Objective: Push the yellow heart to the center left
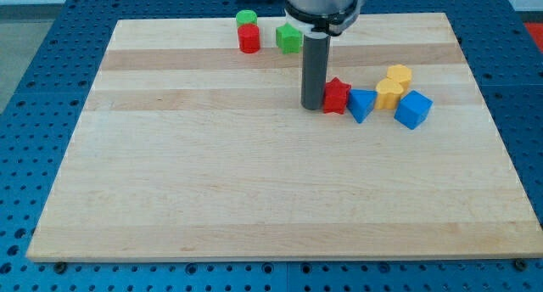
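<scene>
With no gripper to open or shut, my tip (pixel 313 107) touches the red star (pixel 337 96); reaching the yellow heart (pixel 389 93) likely means circling behind it.

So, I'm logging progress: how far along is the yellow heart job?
Nothing done: the yellow heart sits right of center, between the blue blocks. In hand: my tip rests beside the red star, not at the heart. Left: the whole push to center left.
</scene>
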Controlling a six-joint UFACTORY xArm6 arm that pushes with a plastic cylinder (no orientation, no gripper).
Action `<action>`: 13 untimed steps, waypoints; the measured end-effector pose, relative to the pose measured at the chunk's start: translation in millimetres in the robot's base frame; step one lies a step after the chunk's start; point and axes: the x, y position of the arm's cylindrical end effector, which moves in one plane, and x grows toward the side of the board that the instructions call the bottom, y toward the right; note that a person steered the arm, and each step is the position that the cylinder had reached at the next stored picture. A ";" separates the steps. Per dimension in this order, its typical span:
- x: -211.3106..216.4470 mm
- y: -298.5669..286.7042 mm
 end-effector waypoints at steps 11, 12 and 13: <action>-36.1 57.9; -56.6 83.9; -59.7 -16.0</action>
